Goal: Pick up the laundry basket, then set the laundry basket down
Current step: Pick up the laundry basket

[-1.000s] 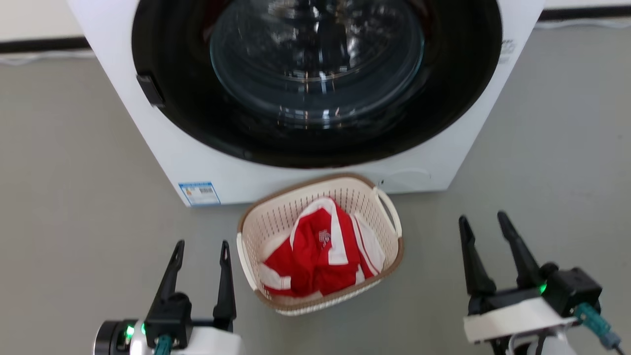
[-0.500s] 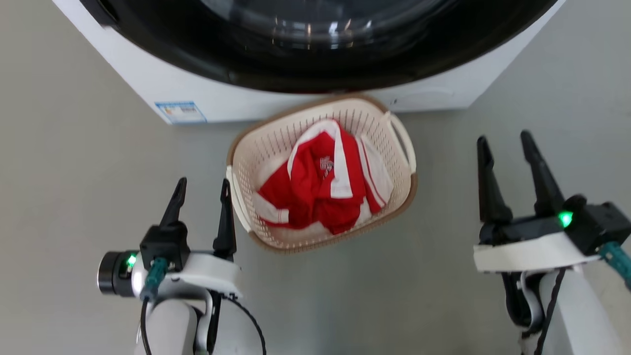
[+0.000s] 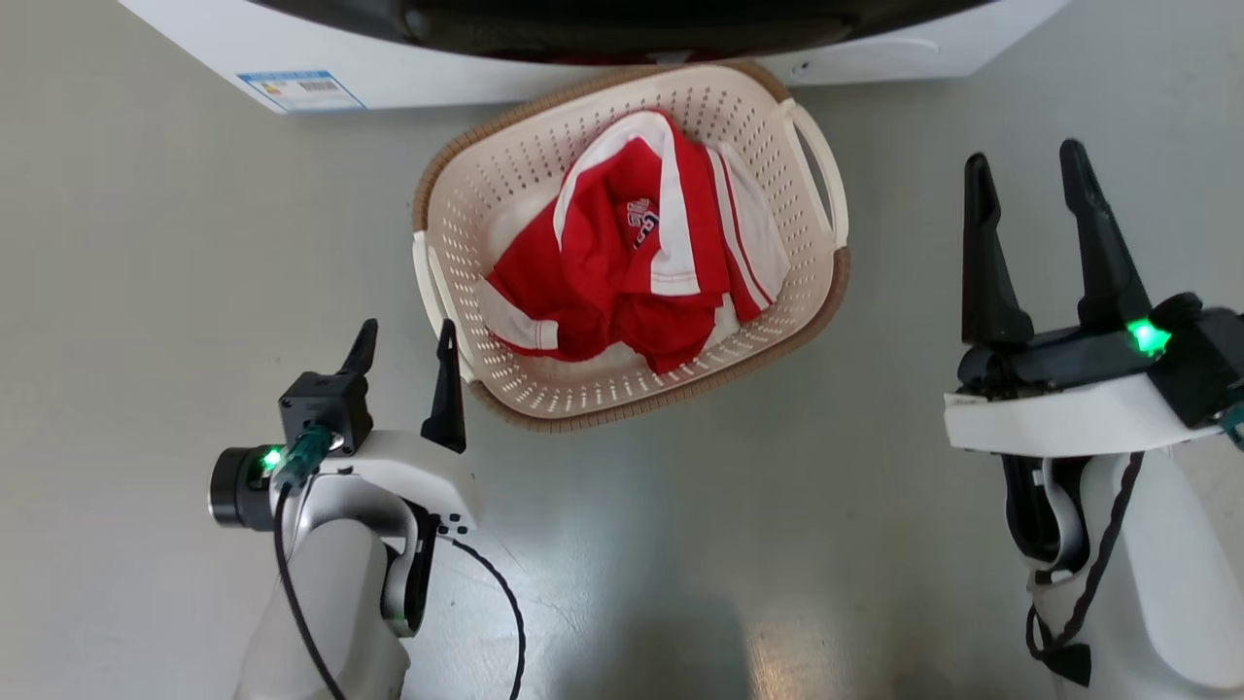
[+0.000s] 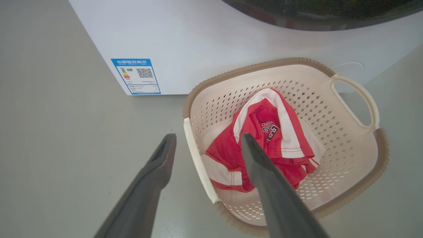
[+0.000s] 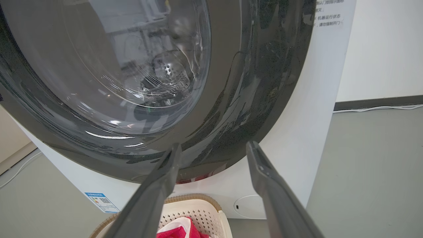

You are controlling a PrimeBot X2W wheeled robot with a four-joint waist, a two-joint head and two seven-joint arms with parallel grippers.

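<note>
Your head view has pitched down since 1 s ago; that's camera tilt, not the things moving. You have the laundry basket (image 3: 505, 194) on the floor (image 3: 146, 292), washing machine (image 3: 389, 58) just behind it, red-and-white garment (image 3: 622, 262) inside. Left gripper (image 3: 407, 329) sits at the basket's left handle (image 4: 198, 158), fingers spread wide, one outside it and one over the basket; contact unclear. Right gripper (image 3: 1023, 156) is well off the basket's right side, fingers wide, holding nothing.

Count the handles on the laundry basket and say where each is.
2. One handle is on the laundry basket side facing the right gripper; the other handle is beside the left gripper.
</note>
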